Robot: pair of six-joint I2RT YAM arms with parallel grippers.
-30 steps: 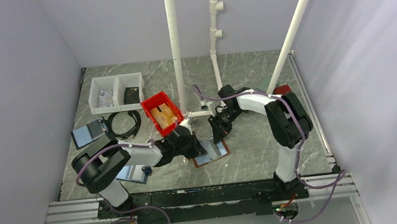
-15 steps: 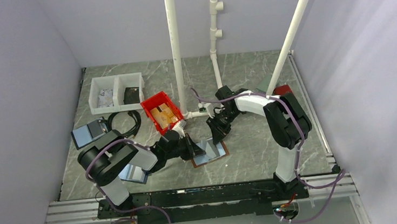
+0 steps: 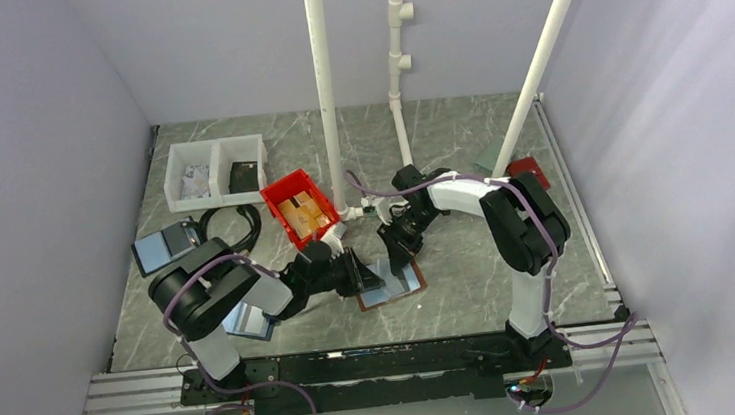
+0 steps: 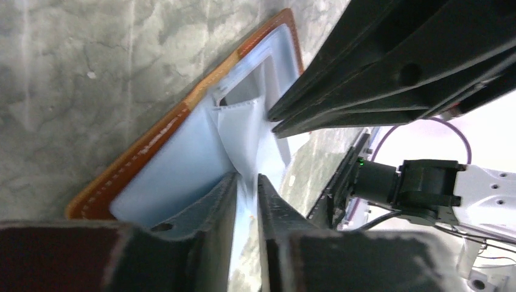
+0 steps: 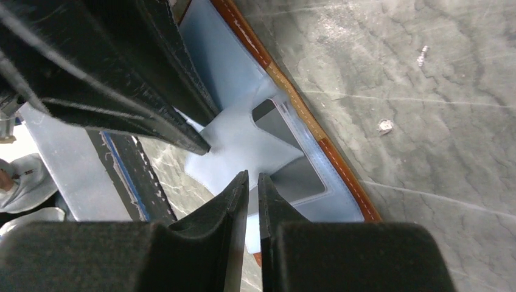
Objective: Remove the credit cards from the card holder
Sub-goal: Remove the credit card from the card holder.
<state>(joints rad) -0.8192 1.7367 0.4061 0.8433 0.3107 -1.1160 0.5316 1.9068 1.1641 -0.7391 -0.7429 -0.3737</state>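
Observation:
The card holder point(image 3: 391, 289) lies open on the table, brown-edged with a pale blue inner face. My left gripper point(image 3: 358, 275) is at its left edge and my right gripper point(image 3: 394, 256) at its far edge. In the left wrist view my left gripper point(image 4: 246, 182) is opening slightly at a lifted pale blue flap point(image 4: 237, 131) of the card holder point(image 4: 152, 143). In the right wrist view my right gripper point(image 5: 253, 177) is shut on the same flap point(image 5: 237, 143), next to a dark grey window point(image 5: 286, 131). No loose card shows.
A red bin point(image 3: 299, 208), a white two-compartment tray point(image 3: 216, 171) and a black cable coil point(image 3: 233, 229) stand at the back left. Two dark blue-edged folders point(image 3: 164, 247) point(image 3: 246, 320) lie left. White pipes point(image 3: 325, 91) rise behind the grippers.
My left arm has turned a little, its gripper staying at the holder's left edge. My right gripper has shifted slightly over the holder. The pale blue flap is now pulled up.

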